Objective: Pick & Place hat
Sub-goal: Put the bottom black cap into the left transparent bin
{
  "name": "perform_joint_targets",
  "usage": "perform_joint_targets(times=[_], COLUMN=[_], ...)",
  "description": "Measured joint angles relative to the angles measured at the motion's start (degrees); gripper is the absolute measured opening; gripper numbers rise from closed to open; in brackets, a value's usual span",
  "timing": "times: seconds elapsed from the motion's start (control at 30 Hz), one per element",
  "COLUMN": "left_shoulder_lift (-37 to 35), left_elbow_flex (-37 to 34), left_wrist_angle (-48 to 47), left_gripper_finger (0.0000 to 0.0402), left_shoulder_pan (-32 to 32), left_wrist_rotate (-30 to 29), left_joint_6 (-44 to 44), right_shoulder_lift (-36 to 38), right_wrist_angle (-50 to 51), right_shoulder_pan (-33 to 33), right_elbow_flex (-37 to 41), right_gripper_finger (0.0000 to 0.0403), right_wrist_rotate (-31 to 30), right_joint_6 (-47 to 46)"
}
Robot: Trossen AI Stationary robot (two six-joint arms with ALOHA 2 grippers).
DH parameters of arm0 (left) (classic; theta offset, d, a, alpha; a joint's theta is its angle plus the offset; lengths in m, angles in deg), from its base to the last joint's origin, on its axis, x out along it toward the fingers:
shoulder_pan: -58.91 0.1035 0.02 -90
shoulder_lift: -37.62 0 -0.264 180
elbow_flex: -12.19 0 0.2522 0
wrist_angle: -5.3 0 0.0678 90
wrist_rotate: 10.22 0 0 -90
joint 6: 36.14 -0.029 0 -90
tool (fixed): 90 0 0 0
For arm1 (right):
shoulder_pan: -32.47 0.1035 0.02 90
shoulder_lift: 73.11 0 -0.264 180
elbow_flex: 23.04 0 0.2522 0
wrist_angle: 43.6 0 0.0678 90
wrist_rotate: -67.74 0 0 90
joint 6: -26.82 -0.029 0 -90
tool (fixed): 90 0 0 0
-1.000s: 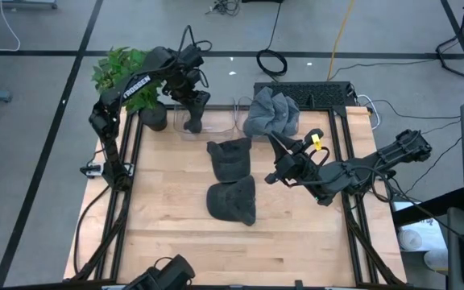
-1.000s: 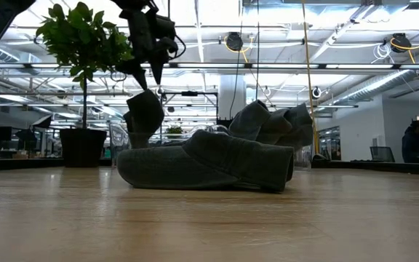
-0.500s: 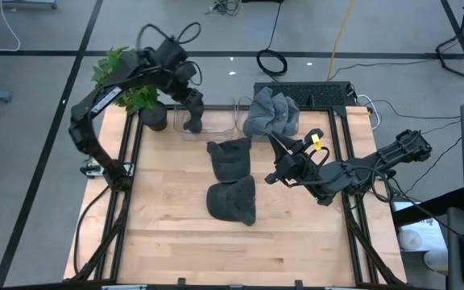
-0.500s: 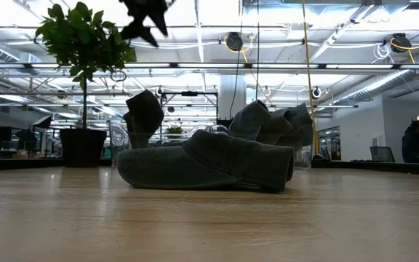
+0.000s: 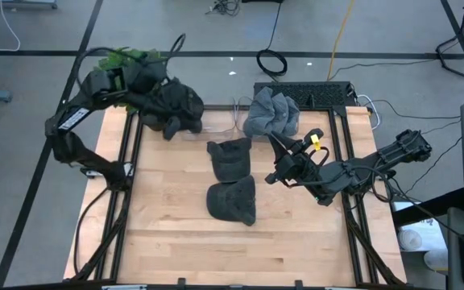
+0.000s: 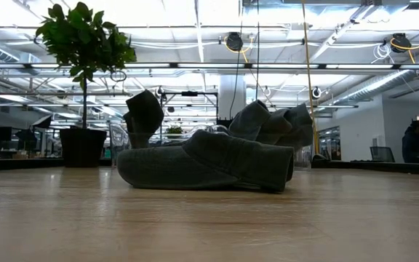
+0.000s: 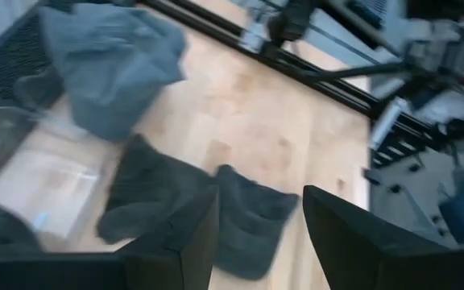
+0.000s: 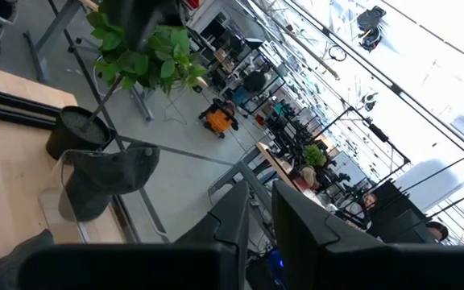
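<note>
**Which arm was nearer the hats**

Wooden table (image 5: 176, 242) lay under both arms in the high view. Two dark hats sat in the middle, the near hat (image 5: 232, 201) just in front of the far hat (image 5: 230, 157), almost touching. A grey pile of hats (image 5: 270, 113) sat at the back. The right gripper (image 5: 274, 145) waited just beside the far hat, much closer than the left arm, which was up at the back corner by the plant (image 5: 123, 60).

From table height, the near hat (image 6: 206, 169) lay flat and long from side to side.

Looking from the left wrist, the left gripper (image 7: 258, 234) was about half open, high above both hats.

Looking from the right wrist, its fingers (image 8: 232, 217) were nearly pressed together, holding nothing.
</note>
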Motion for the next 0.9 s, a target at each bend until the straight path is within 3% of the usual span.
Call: perform_joint_targets(times=[0.4,0.9], left_shoulder_lift=[-0.6,-0.4], left_elbow_flex=[0.0,0.0], left_wrist_angle=[0.0,-0.2], left_gripper_finger=[0.0167,0.0161], left_shoulder_pan=[-17.4,-31.3], left_wrist_rotate=[-3.0,-6.2], left_joint_6=[2.6,7.6], right_shoulder_lift=[0.0,0.0], right_wrist_angle=[0.0,0.0], right_shoulder_pan=[0.0,0.0], right_elbow_flex=[0.0,0.0], right_gripper_finger=[0.0043,0.0043], right_wrist_rotate=[-0.1,-0.4], right_joint_6=[-3.5,-6.3])
